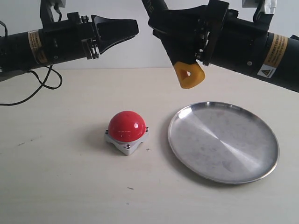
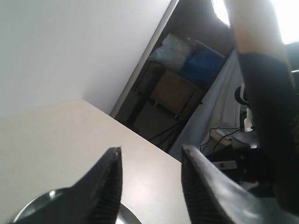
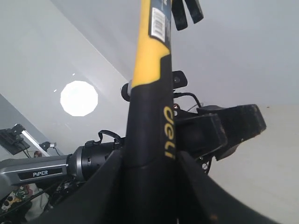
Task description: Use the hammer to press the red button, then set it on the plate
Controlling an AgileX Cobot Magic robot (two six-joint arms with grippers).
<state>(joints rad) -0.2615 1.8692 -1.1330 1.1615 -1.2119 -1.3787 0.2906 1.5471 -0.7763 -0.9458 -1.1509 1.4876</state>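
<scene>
Claw hammer [image 1: 189, 74] aloft over the far part of the table [image 1: 56, 177], clenched in right gripper [image 1: 190, 59]. Long axis near upright with a slight lean: yellow loop end pointing down, dark head uppermost and beyond the top edge of the exterior view. Handle [image 3: 149, 121] black and moulded where gripped, yellow above, with yellow lettering along it and a barcode label near the head; two claw prongs just visible at its far end in the right wrist view. Fingers [image 3: 110, 186] pressed against either side of the black grip, no gap showing. Loop a rounded yellow tab with a triangular hole, hanging well above red button [image 1: 126, 125] and plate [image 1: 224, 179], in line with the plate's left part across the exterior view and touching neither.

Red button a glossy dome on a square light-grey base [image 1: 125, 145] with silver screws at the corners, seated near the middle of the table. Plate just to its right and apart from it: round, shallow, shiny brushed metal with a raised rim.

Left gripper [image 1: 133, 28] level with the hammer and near it on the left, released: ribbed black fingers [image 2: 110, 186] apart, nothing held between them.

Table pale, matt, lightly scuffed. Black cable [image 1: 42, 86] hanging in a loop from the left arm. Yellow warning labels [image 1: 275, 49] on both arms.
</scene>
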